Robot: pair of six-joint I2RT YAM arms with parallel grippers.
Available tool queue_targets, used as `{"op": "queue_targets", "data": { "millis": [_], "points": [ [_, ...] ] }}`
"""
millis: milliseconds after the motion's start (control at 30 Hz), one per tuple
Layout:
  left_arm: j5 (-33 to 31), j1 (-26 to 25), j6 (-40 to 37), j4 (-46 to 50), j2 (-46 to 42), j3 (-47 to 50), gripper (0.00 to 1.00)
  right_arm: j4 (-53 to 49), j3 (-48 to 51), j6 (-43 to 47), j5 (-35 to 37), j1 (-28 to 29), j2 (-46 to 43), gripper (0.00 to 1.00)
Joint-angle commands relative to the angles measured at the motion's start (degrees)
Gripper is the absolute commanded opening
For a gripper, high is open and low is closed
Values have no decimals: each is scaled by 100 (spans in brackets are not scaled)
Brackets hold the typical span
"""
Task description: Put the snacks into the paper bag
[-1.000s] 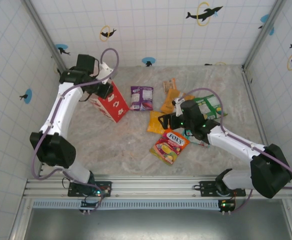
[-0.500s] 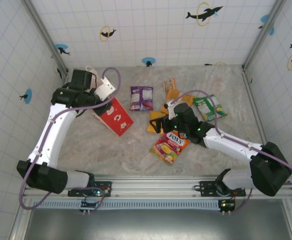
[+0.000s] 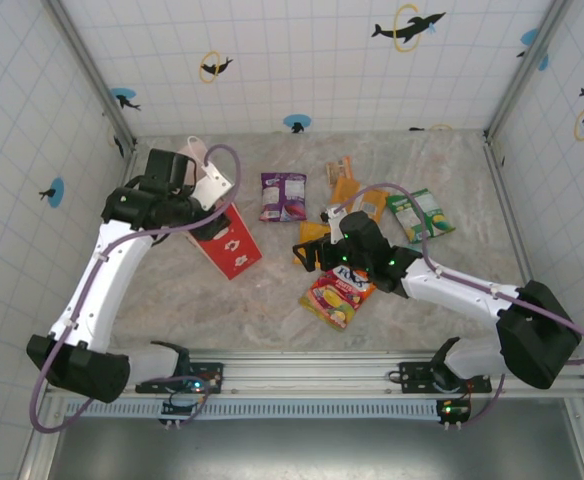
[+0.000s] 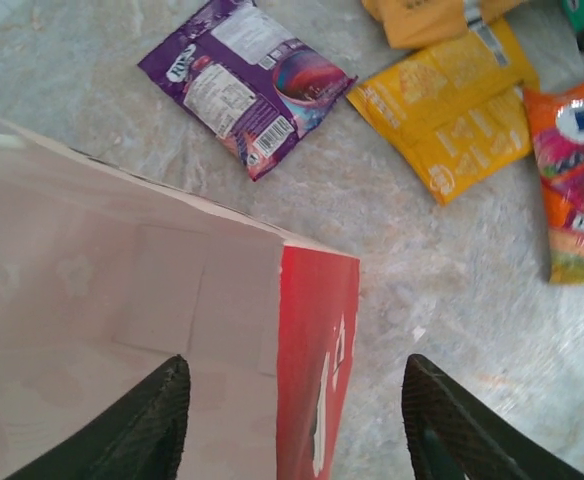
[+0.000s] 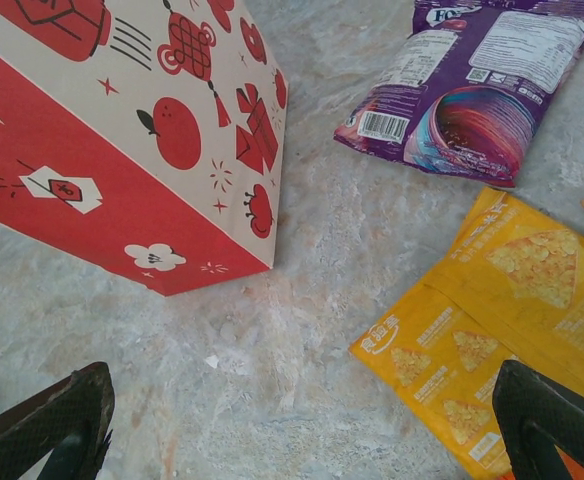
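Since the earlier frames, the right gripper (image 3: 310, 250) had been carried leftward over the packets towards the bag, and the paper bag (image 3: 230, 238) had been tipped and shifted nearer by the left gripper (image 3: 204, 195).

- Bag: matte paper, boxy. Cream upper printed with red lanterns, oranges and gift boxes; red lower band with small white figures (image 5: 122, 130). It was recorded at the table's left, leaning.
- Left gripper (image 4: 294, 372): fingers spread wide, straddling the bag's white wall (image 4: 122, 300).
- Right gripper (image 5: 302, 380): jaws wide apart, nothing between them, above bare table beside the orange packet (image 5: 492, 320).
- Packets: flat, glossy, crinkled foil. A barcode was seen on the purple packet (image 5: 472, 80); "FOX'S" was read on the red-yellow packet (image 3: 337, 292). The green packet (image 3: 420, 215) lay farther right.
- Table (image 3: 232, 300): grey marbled surface. Walls (image 3: 302, 60): white tile with dolphin decals.
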State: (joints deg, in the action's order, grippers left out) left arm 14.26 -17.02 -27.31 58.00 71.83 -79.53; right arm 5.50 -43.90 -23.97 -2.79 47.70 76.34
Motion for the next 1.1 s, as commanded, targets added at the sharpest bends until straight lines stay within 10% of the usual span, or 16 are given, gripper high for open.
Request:
{"op": "queue_targets", "data": {
  "millis": [0,400,633,1067],
  "points": [
    [4,-25,894,-117,-56,-46,63,215,-2,-98,171,67,-48,100],
    [577,-30,3479,-1096,-82,139,78,250,-6,-182,182,143,-23,99],
    [-256,-27,5055,-1110,317,-247,74,224,-5,-188,200,152,-39,100],
    [-624,-26,5685,-764,1102,-915,62,137,14,-188,230,152,4,100]
  ]
}}
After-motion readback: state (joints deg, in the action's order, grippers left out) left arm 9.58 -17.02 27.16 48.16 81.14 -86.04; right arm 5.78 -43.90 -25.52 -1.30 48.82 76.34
